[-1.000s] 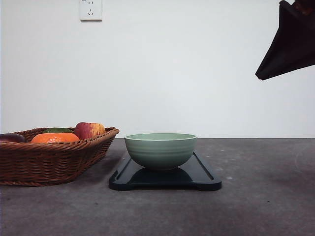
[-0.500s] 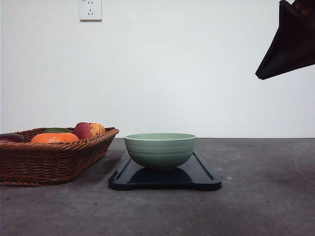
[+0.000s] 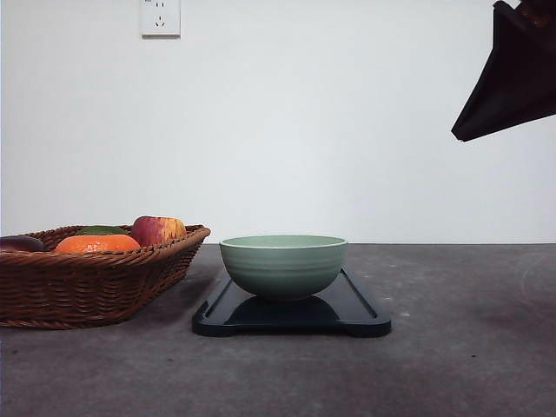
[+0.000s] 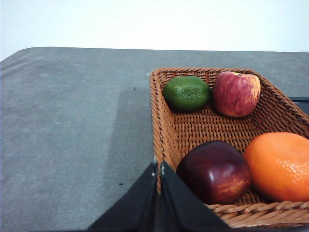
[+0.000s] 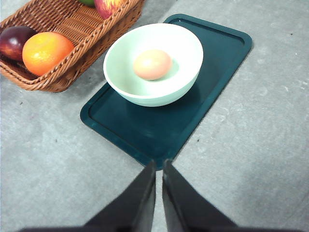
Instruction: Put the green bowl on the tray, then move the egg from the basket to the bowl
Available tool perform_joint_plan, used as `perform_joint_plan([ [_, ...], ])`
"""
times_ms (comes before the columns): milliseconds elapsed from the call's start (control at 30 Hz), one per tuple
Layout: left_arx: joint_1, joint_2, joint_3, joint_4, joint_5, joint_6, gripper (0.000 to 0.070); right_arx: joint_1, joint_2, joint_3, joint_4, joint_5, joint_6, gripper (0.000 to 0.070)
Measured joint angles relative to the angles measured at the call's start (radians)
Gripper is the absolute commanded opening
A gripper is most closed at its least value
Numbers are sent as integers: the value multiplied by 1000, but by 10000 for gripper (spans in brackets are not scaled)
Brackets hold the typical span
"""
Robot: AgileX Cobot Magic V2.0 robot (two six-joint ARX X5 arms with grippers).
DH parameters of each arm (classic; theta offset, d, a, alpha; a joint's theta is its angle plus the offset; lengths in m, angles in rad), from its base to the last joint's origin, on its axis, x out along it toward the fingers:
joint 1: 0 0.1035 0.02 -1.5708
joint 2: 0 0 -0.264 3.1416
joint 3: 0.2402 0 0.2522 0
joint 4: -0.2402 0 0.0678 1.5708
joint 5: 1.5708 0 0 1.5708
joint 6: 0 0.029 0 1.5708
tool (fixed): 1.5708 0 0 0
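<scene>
Right wrist view, egg (image 5: 152,64) in green bowl (image 5: 153,92) on tray (image 5: 159,130)

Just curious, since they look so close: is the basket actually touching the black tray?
Apart. In the right wrist view a strip of bare grey table separates the basket from the tray; the front view shows the same gap.

A plain white wall (image 3: 287,130) stands behind the bench (image 3: 452,347), which has a dark grey, faintly mottled surface with small pale specks. A white power socket (image 3: 160,16) is fixed high on the wall toward the left. The light is even and soft, with dim shadows on the bench
</scene>
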Motion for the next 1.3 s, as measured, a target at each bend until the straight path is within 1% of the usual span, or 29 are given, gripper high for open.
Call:
perform_joint_plan([
  [133,0,0,0,0,0,0,0,0,0,0,0,1,-1,16],
  [167,0,0,0,0,0,0,0,-1,-4,0,-1,9,-11,16],
  [233,0,0,0,0,0,0,0,-9,-31,-6,6,53,-54,17],
  [300,0,0,0,0,0,0,0,-26,-85,-38,56,99,-98,17],
  [367,0,0,0,0,0,0,0,-65,-152,-94,126,132,-130,17],
  [433,0,0,0,0,0,0,0,-122,-221,-168,201,135,-148,17],
  [533,0,0,0,0,0,0,0,-226,-335,-290,273,135,-161,17],
  [700,0,0,0,0,0,0,0,-377,-533,-438,291,140,-163,17],
  [867,0,0,0,0,0,0,0,-461,-676,-501,305,139,-166,17],
  [933,0,0,0,0,0,0,0,-479,-715,-530,308,139,-166,16],
  [1100,0,0,0,0,0,0,0,-480,-789,-617,336,138,-164,17],
  [1300,0,0,0,0,0,0,0,-480,-840,-625,324,138,-158,17],
])
